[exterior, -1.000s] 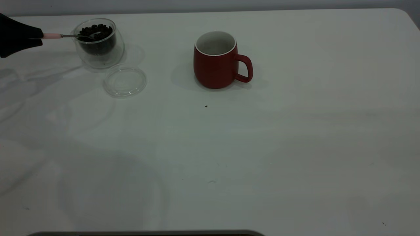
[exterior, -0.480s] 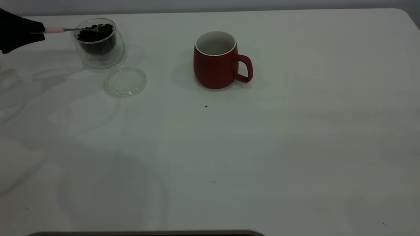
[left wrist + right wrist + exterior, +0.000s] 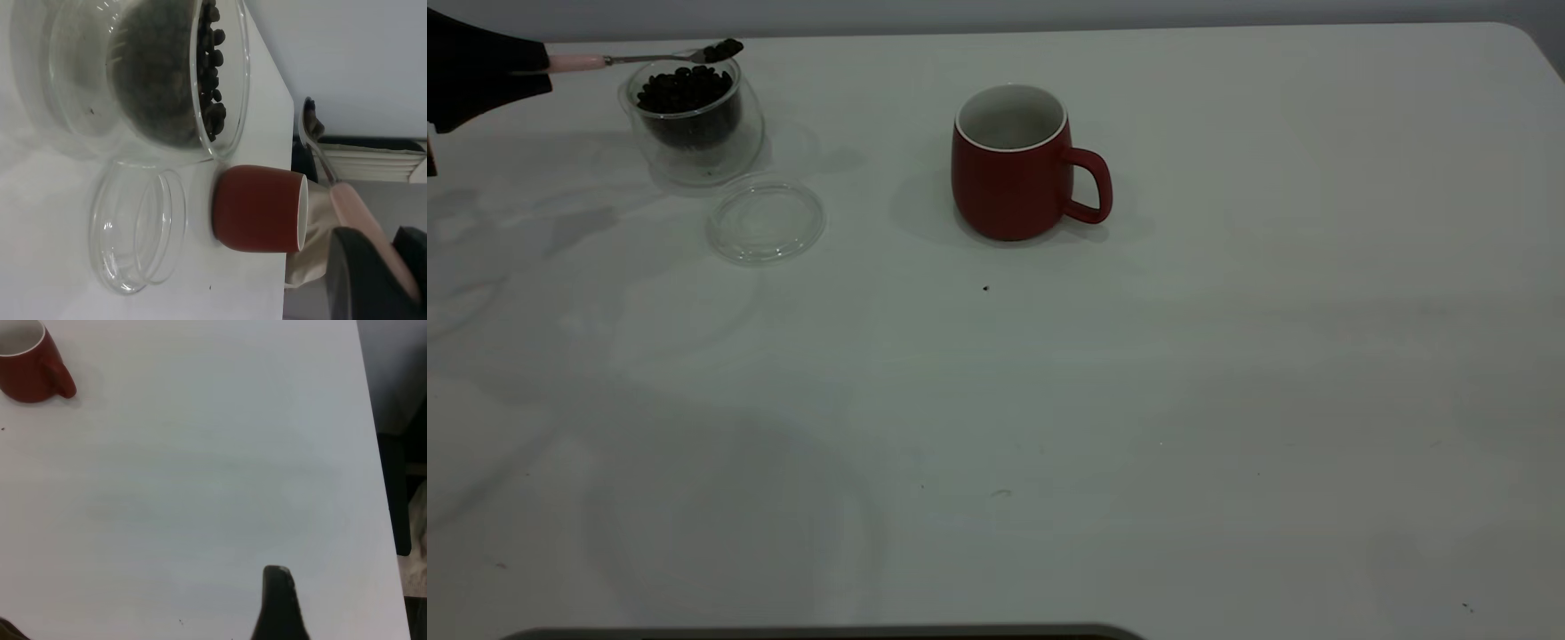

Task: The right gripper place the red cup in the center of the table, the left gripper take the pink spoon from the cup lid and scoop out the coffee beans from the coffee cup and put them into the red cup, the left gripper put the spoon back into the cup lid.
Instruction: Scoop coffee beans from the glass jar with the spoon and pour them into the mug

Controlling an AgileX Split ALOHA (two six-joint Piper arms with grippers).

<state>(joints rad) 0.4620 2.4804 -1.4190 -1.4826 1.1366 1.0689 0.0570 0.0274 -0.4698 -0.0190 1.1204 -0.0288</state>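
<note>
- We see the left gripper (image 3: 534, 67) at the table's (image 3: 1227, 400) far left edge, clamped on the pink end of the spoon (image 3: 645, 58).
- The spoon lies nearly level in the air, its bowl just above the far rim of the coffee cup (image 3: 694, 120) and carrying a few dark beans (image 3: 723, 48).
- The coffee cup stands upright near the table's left rear corner, with the rest of the beans heaped inside it.
- The lid (image 3: 766, 221) lies flat on the table just in front of the coffee cup, toward the red cup (image 3: 1014, 164), and nothing rests on it.
- The red cup stands upright near mid-table, well apart from the coffee cup, handle pointing away from it; its white inside looks bare.
- Of the right gripper (image 3: 280, 603) we see only one dark finger above bare table, far from the red cup; the gripper is open.
</note>
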